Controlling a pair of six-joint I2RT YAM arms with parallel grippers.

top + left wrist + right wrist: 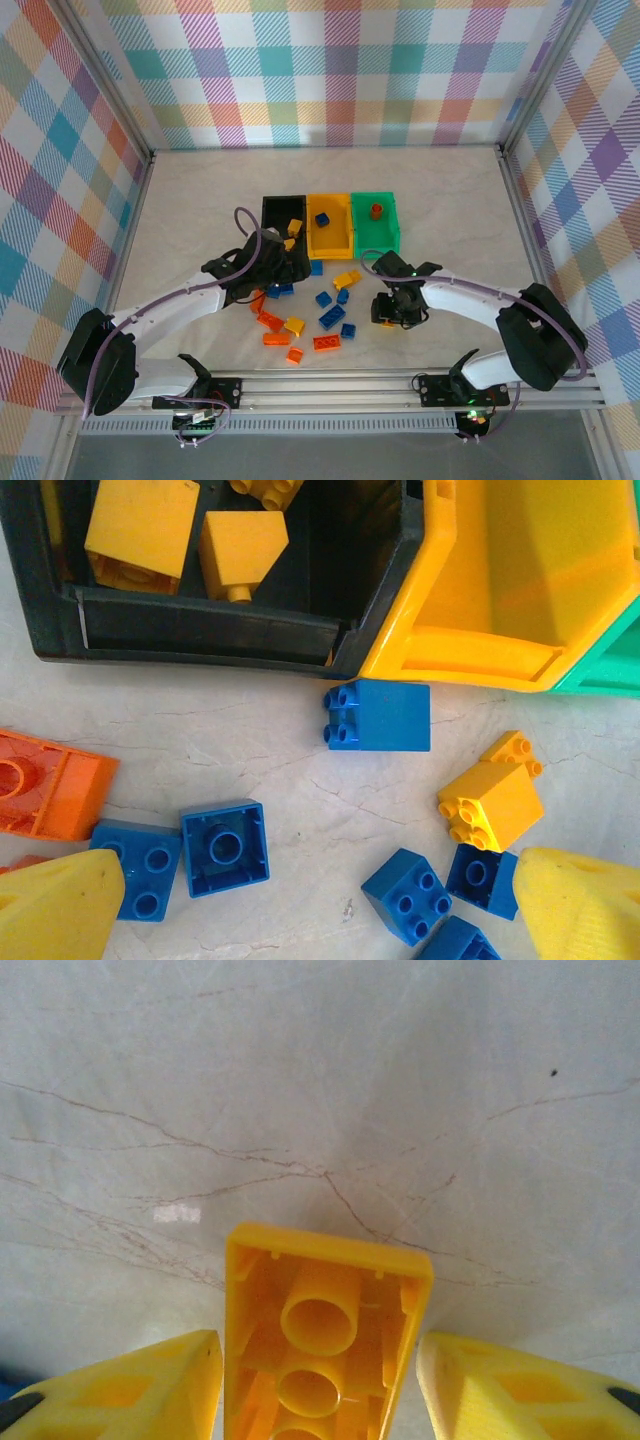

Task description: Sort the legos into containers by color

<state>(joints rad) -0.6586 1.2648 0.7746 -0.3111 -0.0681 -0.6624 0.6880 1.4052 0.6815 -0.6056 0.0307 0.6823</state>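
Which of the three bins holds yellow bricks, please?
The black bin, leftmost in the row; the yellow bin holds a blue brick and the green bin an orange one.

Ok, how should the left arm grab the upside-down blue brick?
Come straight down on the upside-down blue brick and close the jaws on its near and far walls: both stand free, while its left wall seems to touch another blue brick.

Smooth glossy plastic bricks, shiny plastic bins, matt veined stone-look table, checked cloth-like walls, near metal rail
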